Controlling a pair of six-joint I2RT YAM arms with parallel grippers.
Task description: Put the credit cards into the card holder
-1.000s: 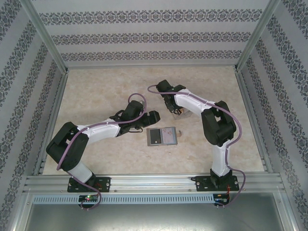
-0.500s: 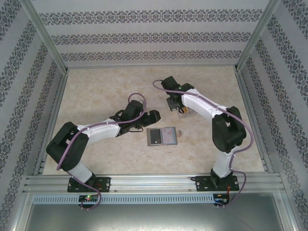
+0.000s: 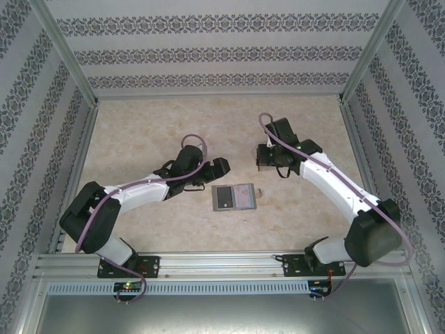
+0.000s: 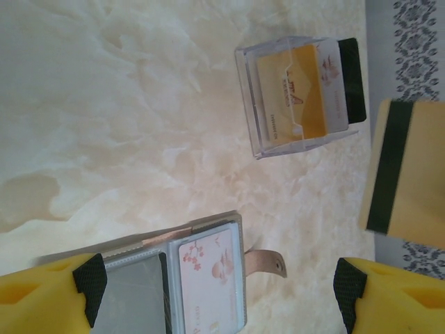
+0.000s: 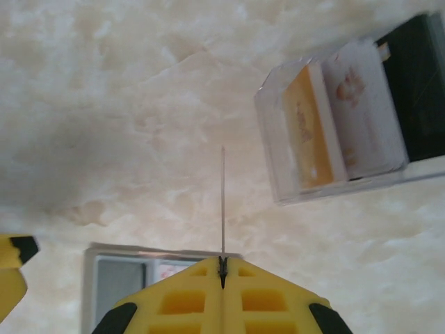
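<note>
Pale marbled counter (image 3: 153,125), closed in by patterned wallpaper walls and an aluminium frame.
The right claw (image 5: 222,268) is clamped on a tan credit card (image 4: 407,174) with a dark stripe, held clear of the counter and visible to its own wrist camera as a thin edge. The left claw (image 3: 221,169) is spread wide and grips nothing. Just beside it the grey card holder (image 3: 235,197) lies open flat, with a pale flowered card (image 4: 208,275) in its right panel. Farther off, a clear plastic box (image 4: 299,94) holds an orange card (image 4: 295,87) and a white one; their print is too blurred to read.
</note>
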